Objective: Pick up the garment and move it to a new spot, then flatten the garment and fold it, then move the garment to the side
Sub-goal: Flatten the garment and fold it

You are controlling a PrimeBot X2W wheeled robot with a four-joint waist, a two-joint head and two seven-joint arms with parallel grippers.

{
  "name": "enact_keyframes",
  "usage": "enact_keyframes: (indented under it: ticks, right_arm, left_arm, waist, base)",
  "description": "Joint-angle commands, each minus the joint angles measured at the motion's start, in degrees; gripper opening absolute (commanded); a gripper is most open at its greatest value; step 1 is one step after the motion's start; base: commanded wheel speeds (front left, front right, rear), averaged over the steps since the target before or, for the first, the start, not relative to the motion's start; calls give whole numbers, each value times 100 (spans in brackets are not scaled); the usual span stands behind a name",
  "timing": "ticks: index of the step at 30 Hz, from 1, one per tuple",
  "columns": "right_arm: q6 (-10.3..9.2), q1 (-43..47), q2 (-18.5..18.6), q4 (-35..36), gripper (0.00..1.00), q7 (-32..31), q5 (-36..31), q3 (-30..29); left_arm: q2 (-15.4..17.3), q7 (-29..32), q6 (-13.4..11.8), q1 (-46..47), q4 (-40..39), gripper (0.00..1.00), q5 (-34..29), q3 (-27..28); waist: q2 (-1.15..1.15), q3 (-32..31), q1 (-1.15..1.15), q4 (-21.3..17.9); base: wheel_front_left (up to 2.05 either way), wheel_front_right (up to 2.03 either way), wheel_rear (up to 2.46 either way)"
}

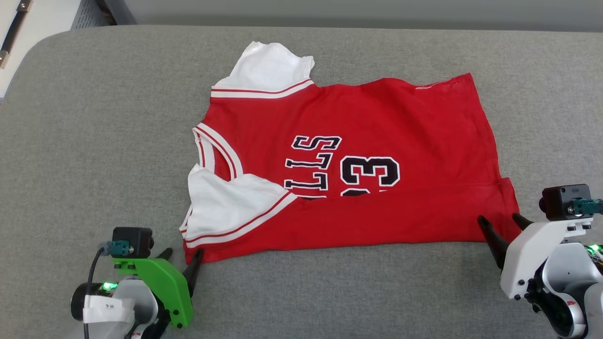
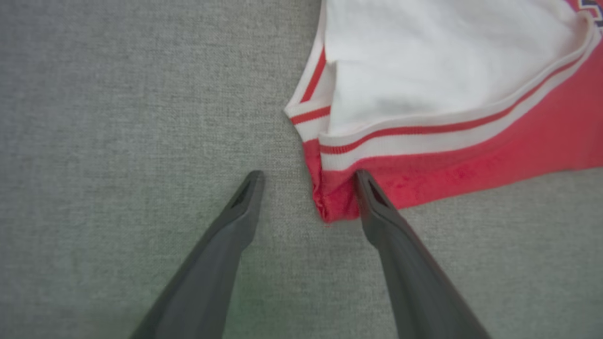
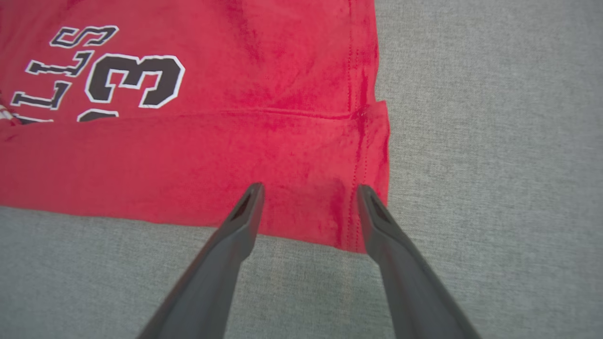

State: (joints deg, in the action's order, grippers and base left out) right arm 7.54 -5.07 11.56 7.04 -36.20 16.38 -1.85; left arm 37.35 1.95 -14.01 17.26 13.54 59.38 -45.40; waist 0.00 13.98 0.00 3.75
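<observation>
The garment [image 1: 358, 141], a red jersey with white sleeves and black lettering, lies on the grey surface with its near long edge folded over, hiding part of the letters and number. My left gripper [image 1: 183, 254] stands open at the near left corner; in the left wrist view that corner [image 2: 334, 207] lies between the fingers [image 2: 377, 207]. My right gripper [image 1: 501, 223] is open over the near right corner; in the right wrist view its fingers [image 3: 245, 207] straddle the red hem [image 3: 348, 221]. Neither gripper holds cloth.
The grey padded surface [image 1: 94, 117] spreads wide around the jersey, with bare room to the left, right and front. Its rounded far left corner meets a pale floor and a dark grille [image 1: 89, 12] beyond.
</observation>
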Motion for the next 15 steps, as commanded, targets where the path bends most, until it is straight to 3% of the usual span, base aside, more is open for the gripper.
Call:
enact_keyframes:
  ticks: [1, 5, 6, 7, 8, 15]
  right_arm:
    - [-5, -51, -21, 14, 100, 33, -27, 17]
    - [-5, -89, -25, -19, 100, 49, -60, 24]
    - [-5, -97, -23, -33, 100, 52, -73, 21]
    - [-5, -101, -22, -47, 100, 52, -86, 13]
    - [-5, -104, -16, -68, 100, 51, -107, -4]
    - [-5, -117, 103, -248, 100, 34, -288, -143]
  left_arm:
    - [-20, 84, -36, 74, 109, 100, -50, -48]
    - [-66, 353, 7, 113, 287, 100, -45, -201]
    - [-87, 483, 65, 110, 324, 78, -3, -260]
    - [-106, 560, 107, 109, 345, 35, 37, -286]
    - [-131, 617, 154, 111, 360, 0, 87, -297]
    - [-175, 504, 357, 60, 181, 0, 311, -157]
  waist:
    - [0, 86, 0, -38]
    - [0, 159, 0, -57]
    - [0, 165, 0, -57]
    - [0, 166, 0, -55]
    - [0, 159, 0, -45]
    - [0, -31, 0, 92]
  base:
    - [0, 0, 0]
    - [0, 0, 0]
    - [0, 0, 0]
    - [0, 0, 0]
    - [0, 0, 0]
    - [0, 0, 0]
